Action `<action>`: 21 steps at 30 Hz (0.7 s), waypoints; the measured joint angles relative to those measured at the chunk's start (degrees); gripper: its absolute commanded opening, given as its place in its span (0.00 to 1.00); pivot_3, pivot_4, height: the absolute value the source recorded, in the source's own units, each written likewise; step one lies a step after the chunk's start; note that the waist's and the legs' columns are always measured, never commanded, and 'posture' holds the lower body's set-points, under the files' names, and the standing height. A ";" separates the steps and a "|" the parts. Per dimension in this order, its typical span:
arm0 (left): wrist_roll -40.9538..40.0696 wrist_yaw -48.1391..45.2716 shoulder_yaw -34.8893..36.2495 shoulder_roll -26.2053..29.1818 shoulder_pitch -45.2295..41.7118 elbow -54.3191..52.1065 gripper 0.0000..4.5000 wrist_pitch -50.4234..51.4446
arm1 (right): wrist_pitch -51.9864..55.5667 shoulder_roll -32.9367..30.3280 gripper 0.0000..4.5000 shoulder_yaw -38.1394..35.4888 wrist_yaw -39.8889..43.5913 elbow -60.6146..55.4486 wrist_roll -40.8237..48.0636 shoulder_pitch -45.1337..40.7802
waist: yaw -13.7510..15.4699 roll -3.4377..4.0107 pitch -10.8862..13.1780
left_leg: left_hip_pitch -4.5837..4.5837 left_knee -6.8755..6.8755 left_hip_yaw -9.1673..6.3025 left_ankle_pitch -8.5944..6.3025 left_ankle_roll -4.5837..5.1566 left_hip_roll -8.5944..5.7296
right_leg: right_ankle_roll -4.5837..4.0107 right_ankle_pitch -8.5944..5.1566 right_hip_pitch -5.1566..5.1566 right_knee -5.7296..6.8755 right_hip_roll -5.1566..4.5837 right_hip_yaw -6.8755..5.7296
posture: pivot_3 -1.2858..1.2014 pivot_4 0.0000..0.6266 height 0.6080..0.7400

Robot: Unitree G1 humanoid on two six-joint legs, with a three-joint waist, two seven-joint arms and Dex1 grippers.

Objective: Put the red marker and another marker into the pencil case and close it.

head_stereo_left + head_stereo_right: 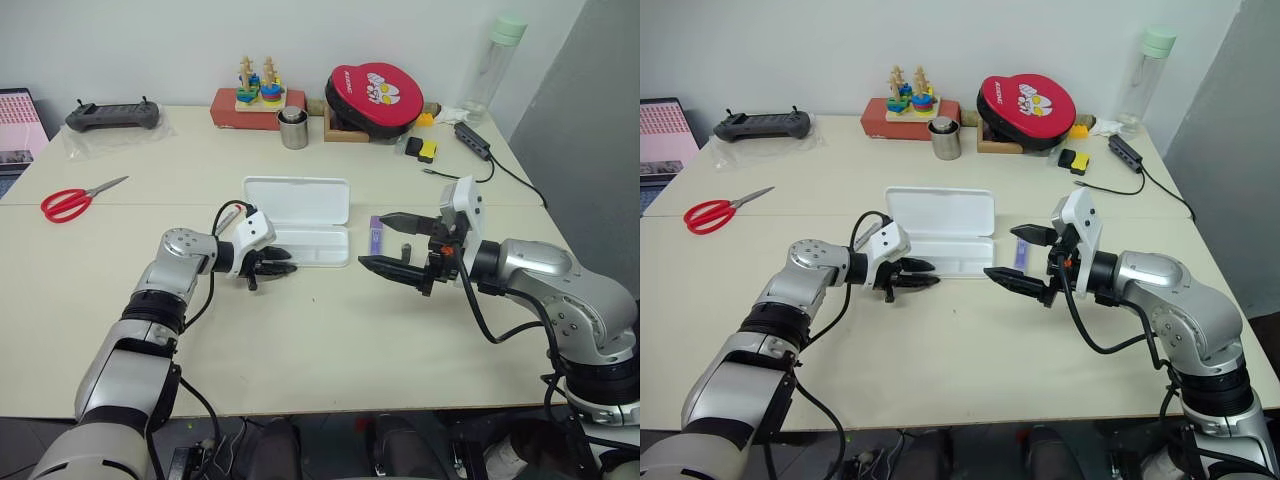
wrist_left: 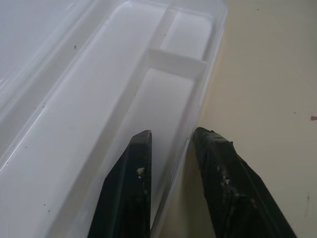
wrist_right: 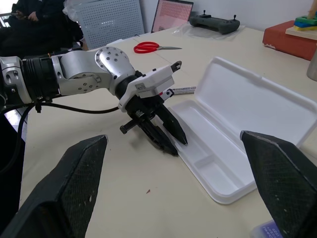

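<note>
Left claw [image 2: 171, 134] is closing on the case's [image 1: 300, 200] near rim. Purple marker [image 1: 376, 240] lies near-to-far just right of the case, closest to the wide-apart right claw [image 1: 1001, 250].

I'm looking over a pale beige table [image 1: 330, 350] with a seam running across it, pushed against a plain white wall [image 1: 150, 40]; even indoor light, soft shadows.

Head stereo pair downward over table [image 1: 300, 340]; close wrist views.
</note>
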 measured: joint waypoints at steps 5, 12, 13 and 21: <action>0.15 0.62 0.65 -0.48 0.11 0.28 0.00 -1.57 | -0.58 -0.14 1.00 0.00 0.14 1.15 -0.29 0.07 | 0.00 0.00 0.00 | -0.01 0.08 0.00 0.00 0.00 0.00 | 0.03 0.02 0.00 0.04 0.00 0.00 | 0.52 0.24 1.00; -0.46 -1.51 1.26 0.44 4.45 -5.87 0.00 -3.00 | -0.67 -1.41 1.00 -0.07 0.77 1.17 -0.04 1.24 | 0.00 0.00 0.00 | -0.03 0.09 0.00 0.00 0.00 0.00 | -0.09 0.10 0.01 0.02 0.00 0.01 | 0.52 0.24 1.00; -1.06 -2.43 1.28 1.05 6.37 -8.83 0.00 -2.83 | -0.52 -1.98 1.00 -0.08 1.15 1.01 0.13 1.55 | -0.02 0.00 0.00 | -0.05 0.09 0.00 0.00 0.00 0.00 | -0.22 0.17 0.00 0.01 0.00 0.01 | 0.52 0.24 1.00; -3.92 -7.14 1.11 6.23 17.89 -27.00 0.00 0.50 | 0.67 -4.07 1.00 -0.45 1.85 -2.02 1.68 4.93 | -0.03 0.04 -0.02 | -0.03 0.14 -0.03 -0.01 0.01 0.03 | -0.19 0.15 0.01 0.03 0.02 0.00 | 0.52 0.24 1.00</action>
